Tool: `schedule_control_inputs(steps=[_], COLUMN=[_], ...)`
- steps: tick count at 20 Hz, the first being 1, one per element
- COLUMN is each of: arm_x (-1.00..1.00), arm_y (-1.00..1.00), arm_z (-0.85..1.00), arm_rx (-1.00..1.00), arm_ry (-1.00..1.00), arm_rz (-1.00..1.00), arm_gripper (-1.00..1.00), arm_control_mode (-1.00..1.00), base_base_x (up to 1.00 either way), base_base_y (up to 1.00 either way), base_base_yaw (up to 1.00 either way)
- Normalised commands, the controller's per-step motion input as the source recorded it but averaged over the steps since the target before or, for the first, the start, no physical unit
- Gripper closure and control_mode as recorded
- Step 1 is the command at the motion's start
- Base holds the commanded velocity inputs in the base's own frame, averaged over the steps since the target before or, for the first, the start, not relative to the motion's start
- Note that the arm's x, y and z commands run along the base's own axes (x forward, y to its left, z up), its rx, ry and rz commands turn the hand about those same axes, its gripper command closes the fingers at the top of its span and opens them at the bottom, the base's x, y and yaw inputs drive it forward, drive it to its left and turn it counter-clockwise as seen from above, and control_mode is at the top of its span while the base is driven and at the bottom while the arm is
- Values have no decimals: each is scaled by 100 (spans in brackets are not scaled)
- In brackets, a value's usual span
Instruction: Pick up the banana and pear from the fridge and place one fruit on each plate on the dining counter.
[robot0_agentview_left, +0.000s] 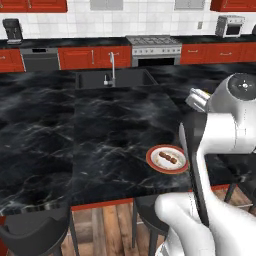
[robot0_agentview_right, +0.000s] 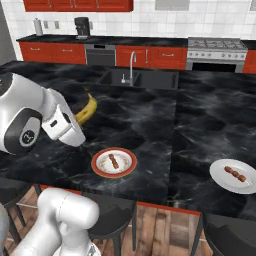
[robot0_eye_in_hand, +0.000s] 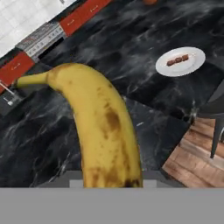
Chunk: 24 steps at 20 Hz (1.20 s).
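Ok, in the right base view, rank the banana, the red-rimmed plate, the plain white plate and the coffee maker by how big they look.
1. Red-rimmed plate and plain white plate: alike, so unranked; the white one is cut off by the frame edge.
2. Banana: partly hidden behind the arm.
3. Coffee maker: smallest, though it stands farthest away.

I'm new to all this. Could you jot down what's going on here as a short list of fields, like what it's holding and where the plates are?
Place: kitchen, black marble counter
Gripper: shut on the banana, above the counter
Near plate: red-rimmed, near the counter's front edge, small brown morsel on it, no fruit
Far plate: plain white, to the right, small brown morsel on it, no fruit
Sink: set in the counter beyond the plates
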Motion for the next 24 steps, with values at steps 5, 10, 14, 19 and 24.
schedule_control_inputs(steps=[5, 10, 14, 19, 24], arm_x=[79, 27, 35, 47, 65], arm_y=[-3, -11, -13, -6, 0], arm_z=[-57, -56, -72, -79, -66], arm_rx=[-1, 0, 2, 3, 0], arm_ry=[61, 27, 2, -1, 0], arm_rz=[-8, -3, -2, 0, -1], arm_gripper=[100, 100, 100, 100, 100], arm_control_mode=[-100, -100, -100, -100, -100], base_base_x=[0, 0, 0, 0, 0], base_base_y=[0, 0, 0, 0, 0], base_base_yaw=[0, 0, 0, 0, 0])
